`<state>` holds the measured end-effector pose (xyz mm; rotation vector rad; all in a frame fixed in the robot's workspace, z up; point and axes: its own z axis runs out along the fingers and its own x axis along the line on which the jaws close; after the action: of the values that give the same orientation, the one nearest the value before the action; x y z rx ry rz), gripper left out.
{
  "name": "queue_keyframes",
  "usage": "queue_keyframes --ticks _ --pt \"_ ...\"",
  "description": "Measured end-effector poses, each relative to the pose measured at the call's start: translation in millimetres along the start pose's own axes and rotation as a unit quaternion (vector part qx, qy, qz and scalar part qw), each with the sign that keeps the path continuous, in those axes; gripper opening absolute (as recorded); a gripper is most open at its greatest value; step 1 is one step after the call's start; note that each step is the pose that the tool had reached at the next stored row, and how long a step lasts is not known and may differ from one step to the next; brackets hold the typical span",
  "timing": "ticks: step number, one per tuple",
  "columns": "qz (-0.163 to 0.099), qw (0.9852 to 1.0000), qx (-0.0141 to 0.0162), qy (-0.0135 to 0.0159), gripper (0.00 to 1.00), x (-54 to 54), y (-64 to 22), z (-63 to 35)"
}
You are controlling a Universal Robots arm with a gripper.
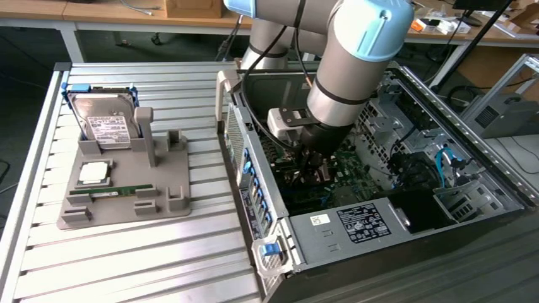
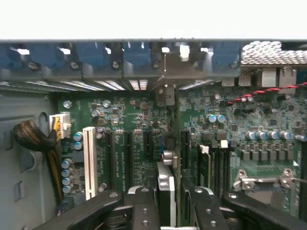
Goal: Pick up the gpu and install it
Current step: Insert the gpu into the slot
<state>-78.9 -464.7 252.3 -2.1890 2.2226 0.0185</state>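
Ribbed metal tabletop (image 1: 126, 265) fills the foreground, and on it lies an open computer case (image 1: 497, 183) with its labelled power supply (image 1: 362, 224) at the nearest end, about five o'clock in the exterior view. Just beyond that, near the middle of the picture, the gripper (image 1: 313, 161) reaches down into the case. In the wrist view its black fingers (image 2: 139, 208) are clamped on the gpu (image 2: 166, 191), which is held edge-on with its silvery metal edge between them, above the green motherboard (image 2: 129, 124) and not seated in any slot. Further out, at nine o'clock from the case, a grey fixture tray (image 1: 126, 211) holds a memory stick (image 1: 118, 189), and the hard drive (image 1: 105, 123) stands at ten o'clock. Work benches (image 1: 126, 16) run across the back at twelve. The card looks light, thin and stiff — rigid enough to press home, I judge, but fragile at its components and contact edge. The flat faces near the upper edge, where the fingers sit, seem the safest hold, and a skewed push could bend it. The wrist view gives the clamp, the card's alignment and the rows of slots, including a white slot (image 2: 89, 160). The exterior view gives the arm's lean into the case and the tray of spare parts.
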Motion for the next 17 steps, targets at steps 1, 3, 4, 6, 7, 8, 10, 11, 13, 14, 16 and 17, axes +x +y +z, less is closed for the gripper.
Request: queue_keyframes --ticks 1,3,4,6,7,8,10,11,13,14,16,17 --pt "0.000 1.0000 0.0000 0.0001 0.30 0.0 0.0 0.0" --pt "0.000 1.0000 0.0000 0.0002 0.30 -0.2 0.0 -0.5" --pt "0.000 1.0000 0.0000 0.0005 0.30 -0.6 0.0 -0.8" --pt "0.000 1.0000 0.0000 0.0004 0.30 -1.1 -0.1 -1.1" --pt "0.000 1.0000 0.0000 -0.0004 0.30 -1.2 -0.1 -1.1" --pt "0.000 1.0000 -0.0001 -0.0022 0.30 -1.2 0.0 -1.2" --pt "0.000 0.9999 -0.0002 -0.0103 0.30 -1.2 -0.1 -1.2" --pt "0.000 0.9999 -0.0003 -0.0170 0.30 -1.2 -0.1 -1.1" --pt "0.000 0.9994 -0.0007 -0.0337 0.30 -1.1 0.0 -1.7" --pt "0.000 0.9992 -0.0008 -0.0397 0.30 -1.0 -0.1 -1.9" --pt "0.000 0.9991 -0.0008 -0.0424 0.30 -1.2 -0.1 -1.8" --pt "0.000 0.9991 -0.0008 -0.0432 0.30 -1.2 -0.1 -1.6"
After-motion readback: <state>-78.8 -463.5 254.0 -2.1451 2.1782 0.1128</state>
